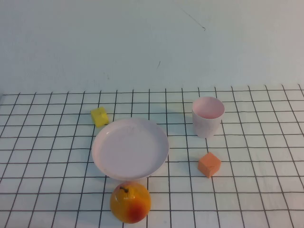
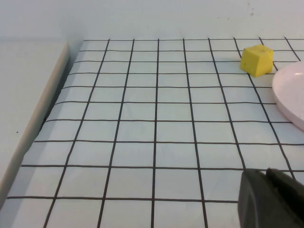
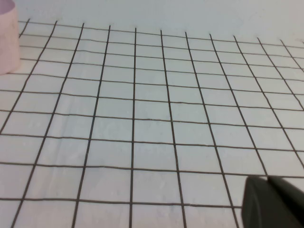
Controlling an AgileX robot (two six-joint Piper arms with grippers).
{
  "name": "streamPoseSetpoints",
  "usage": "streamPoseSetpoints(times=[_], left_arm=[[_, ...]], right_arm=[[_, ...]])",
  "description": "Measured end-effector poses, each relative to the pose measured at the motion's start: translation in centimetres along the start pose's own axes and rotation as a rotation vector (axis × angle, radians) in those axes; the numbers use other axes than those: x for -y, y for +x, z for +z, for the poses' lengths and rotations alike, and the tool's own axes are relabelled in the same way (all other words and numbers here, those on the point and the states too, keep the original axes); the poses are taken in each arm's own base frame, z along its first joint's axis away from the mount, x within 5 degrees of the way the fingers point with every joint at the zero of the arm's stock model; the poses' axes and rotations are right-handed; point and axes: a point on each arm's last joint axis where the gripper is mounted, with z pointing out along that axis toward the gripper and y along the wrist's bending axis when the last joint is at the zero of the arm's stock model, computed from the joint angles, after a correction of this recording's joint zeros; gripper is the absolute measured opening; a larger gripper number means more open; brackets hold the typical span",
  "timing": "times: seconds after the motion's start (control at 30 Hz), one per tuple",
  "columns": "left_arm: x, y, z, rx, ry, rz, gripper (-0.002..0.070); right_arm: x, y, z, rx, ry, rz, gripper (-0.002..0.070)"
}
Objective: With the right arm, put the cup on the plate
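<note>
- From my high cam I see the cup standing upright on the gridded table, mouth up, off to the right of the plate and a bit further back. They're near each other but not touching.
- The plate sits flat around the middle of the table with nothing on it.
- A yellow block sits just beside the plate's far-left rim, and an orange cube is in front of the cup, right of the plate.
- A yellow-red fruit is right at the plate's near edge; can't tell if it's actually touching.
- Neither arm shows in the high view.
- The left gripper is only a dark lump at the corner of the left wrist cam, well above the grid, with the yellow block and the plate's edge ahead. It's closed.
- The right gripper looks the same on its own cam: a dark corner bit over bare grid, cup well apart at the far edge. It's closed too.
</note>
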Motion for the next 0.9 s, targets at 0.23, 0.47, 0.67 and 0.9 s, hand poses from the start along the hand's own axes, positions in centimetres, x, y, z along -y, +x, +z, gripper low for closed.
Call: streamPoseSetpoints(times=[0.23, 0.47, 0.67, 0.9], left_arm=[[0.00, 0.00, 0.00, 0.000, 0.000, 0.000, -0.0003], [0.00, 0.00, 0.00, 0.000, 0.000, 0.000, -0.0003], [0.00, 0.00, 0.00, 0.000, 0.000, 0.000, -0.0003], [0.00, 0.00, 0.00, 0.000, 0.000, 0.000, -0.0003]], right_arm=[[0.00, 0.00, 0.00, 0.000, 0.000, 0.000, -0.0002], [0.00, -0.05, 0.00, 0.006, 0.000, 0.000, -0.0002], [0.00, -0.05, 0.00, 0.006, 0.000, 0.000, -0.0002], [0.01, -0.40, -0.01, 0.044, 0.001, 0.000, -0.0002]])
